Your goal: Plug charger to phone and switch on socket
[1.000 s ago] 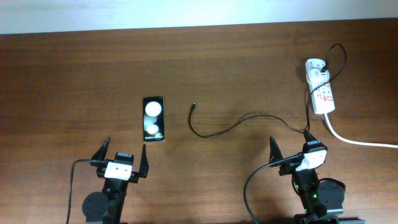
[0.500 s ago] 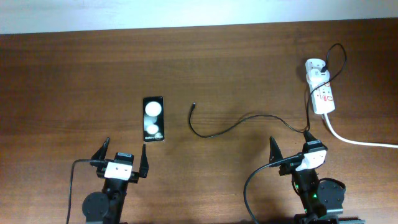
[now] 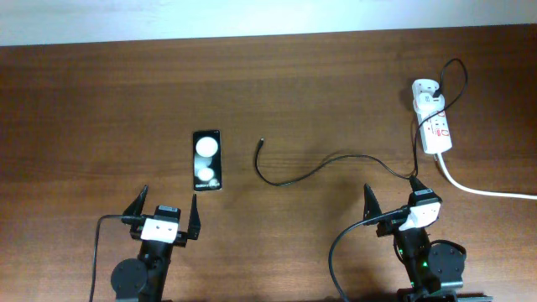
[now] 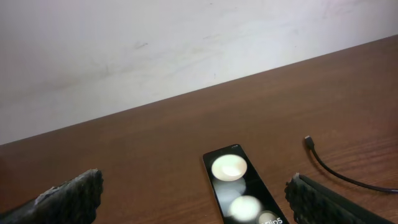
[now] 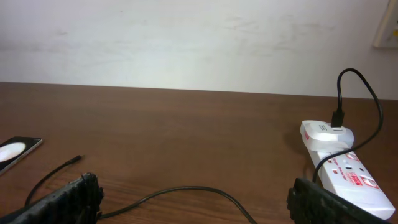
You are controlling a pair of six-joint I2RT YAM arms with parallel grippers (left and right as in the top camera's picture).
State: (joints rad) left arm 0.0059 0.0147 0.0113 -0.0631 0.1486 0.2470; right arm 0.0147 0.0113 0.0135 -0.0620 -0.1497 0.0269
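We are logging the left gripper [image 3: 170, 195] first: its jaws are standing wide apart and holding nothing, at the near side of the table [image 3: 101, 109], and in the left wrist view its dark ribbed fingers [image 4: 69, 198] are showing in both lower corners. The right gripper [image 3: 390, 186] is likewise spread and empty. Just ahead of the left gripper the phone [image 3: 207, 159] is lying flat, screen up, showing two round white reflections. To its right, apart from it, the connector tip [image 3: 262, 143] of the charger [image 3: 310, 172] is lying loose on the wood. The thin black cable is curving toward the right gripper, passing close by its outer finger; we cannot tell whether it is touching. From there it is climbing to the white plug adapter [image 3: 426, 91], which is sitting in the far end of the socket [image 3: 438, 132]. The socket is lying at the table's far right, well apart from the phone; its red-marked switch is too small to read. A thick white cord [image 3: 478, 190] is trailing from its near end off the right edge.
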